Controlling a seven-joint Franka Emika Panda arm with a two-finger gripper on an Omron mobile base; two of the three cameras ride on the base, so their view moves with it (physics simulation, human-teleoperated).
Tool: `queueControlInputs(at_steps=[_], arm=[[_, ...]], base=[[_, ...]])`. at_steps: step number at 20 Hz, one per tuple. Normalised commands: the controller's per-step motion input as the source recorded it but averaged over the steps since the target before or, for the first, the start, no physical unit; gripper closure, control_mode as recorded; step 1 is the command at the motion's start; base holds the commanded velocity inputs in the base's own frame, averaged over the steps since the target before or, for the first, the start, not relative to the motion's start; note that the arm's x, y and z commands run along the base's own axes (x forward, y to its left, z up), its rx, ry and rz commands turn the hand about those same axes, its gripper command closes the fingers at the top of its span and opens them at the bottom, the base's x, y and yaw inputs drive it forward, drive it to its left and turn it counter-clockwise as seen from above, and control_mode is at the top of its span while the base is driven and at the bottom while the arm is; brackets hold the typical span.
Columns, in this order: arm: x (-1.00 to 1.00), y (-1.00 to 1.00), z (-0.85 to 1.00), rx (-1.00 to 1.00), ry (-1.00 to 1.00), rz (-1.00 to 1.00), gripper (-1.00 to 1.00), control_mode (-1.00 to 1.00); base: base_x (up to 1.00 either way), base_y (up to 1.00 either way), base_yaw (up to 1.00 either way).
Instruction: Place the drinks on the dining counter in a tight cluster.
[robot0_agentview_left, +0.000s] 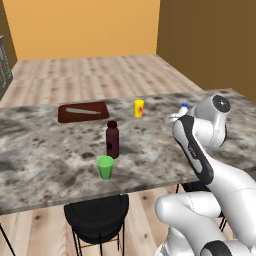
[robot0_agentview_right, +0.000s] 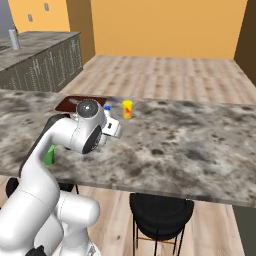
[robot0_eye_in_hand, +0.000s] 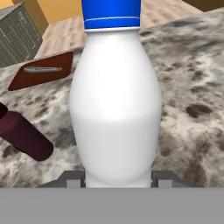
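Note:
My gripper (robot0_eye_in_hand: 117, 179) is shut on the water bottle (robot0_eye_in_hand: 116, 109), a pale bottle with a blue cap, gripped low on its body. Its cap (robot0_agentview_left: 184, 106) peeks out behind my wrist over the right part of the dining counter (robot0_agentview_left: 50, 150), and the bottle (robot0_agentview_right: 107, 108) shows beside the gripper (robot0_agentview_right: 111, 125). Whether its base touches the stone is hidden. The squat maroon bottle (robot0_agentview_left: 112, 140) stands upright mid-counter, left of the held bottle, and shows too in the hand view (robot0_eye_in_hand: 24, 133).
A green cup (robot0_agentview_left: 105, 167) stands just in front of the maroon bottle. A yellow cup (robot0_agentview_left: 139, 108) and a brown cutting board (robot0_agentview_left: 82, 111) carrying a knife lie farther back. Black stools (robot0_agentview_left: 97, 215) stand under the near edge. A second counter (robot0_agentview_right: 40, 55) is at far left.

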Motion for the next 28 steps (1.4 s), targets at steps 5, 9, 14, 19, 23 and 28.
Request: queueControlInputs(at_steps=[5,9,14,19,23,28], arm=[[0.01,0.00,0.00,0.03,-0.03,0.14,1.00,-1.00],[0.02,0.00,0.00,0.06,-0.18,0.53,1.00,-1.00],[0.36,-0.03,-0.06,0.11,-0.13,0.63,1.00,-1.00],[0.40,0.01,-0.02,0.15,-0.05,0.41,1.00,-1.00],[0.48,0.03,0.00,0.03,0.00,0.21,1.00,-1.00],[0.41,0.04,-0.01,0.00,0.00,0.07,1.00,-1.00]], base=[[0.00,0.00,0.00],[0.00,0.00,0.00],[0.00,0.00,0.00],[0.00,0.00,0.00],[0.00,0.00,0.00],[0.00,0.00,0.00]])
